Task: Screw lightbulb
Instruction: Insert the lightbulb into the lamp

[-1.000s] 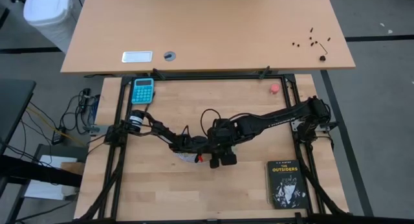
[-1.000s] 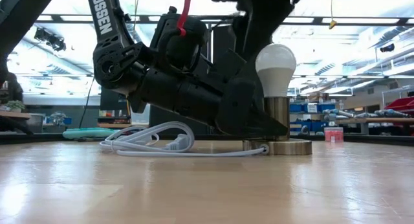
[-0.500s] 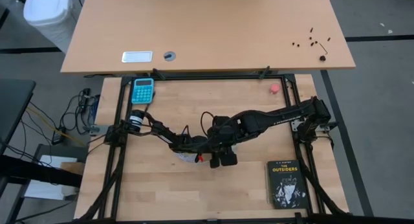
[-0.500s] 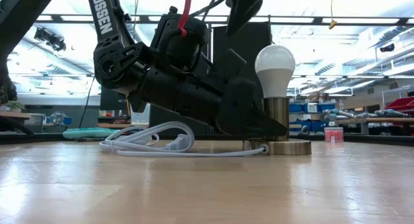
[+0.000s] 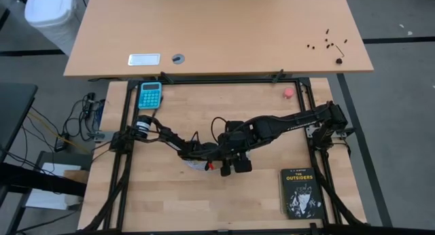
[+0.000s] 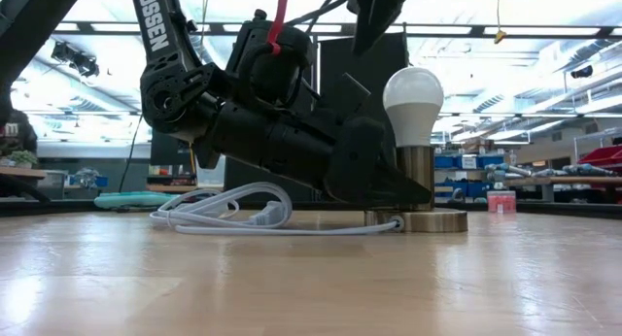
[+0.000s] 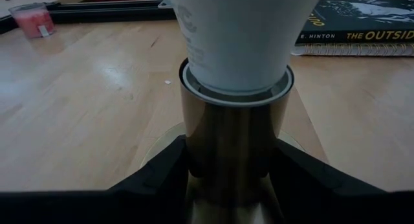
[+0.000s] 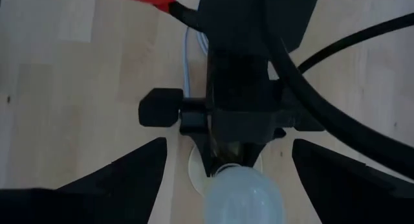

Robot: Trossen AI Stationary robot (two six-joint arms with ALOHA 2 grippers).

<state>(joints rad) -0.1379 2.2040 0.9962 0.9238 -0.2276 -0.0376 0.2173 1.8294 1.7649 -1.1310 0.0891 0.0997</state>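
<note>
On the wooden worktop [image 6: 292,278], centre-right of the low view, the lightbulb [image 6: 413,103] already stands upright in its socket [image 6: 418,176], whose stem the left gripper [image 7: 226,185] clamps, while the right gripper [image 8: 226,179] hovers above, jaws wide and empty, tightening probably unfinished.

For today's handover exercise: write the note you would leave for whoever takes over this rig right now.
Left gripper: shut on the socket, steadying it near the table's middle.
Right gripper: open, above the lightbulb, not touching it.
Lightbulb: upright, seated in the socket; the white cord lies beside it.
Done: bulb placed in the socket.
Left: cannot tell whether it is fully tight; probably re-grip, turn, check, then release both.
</note>
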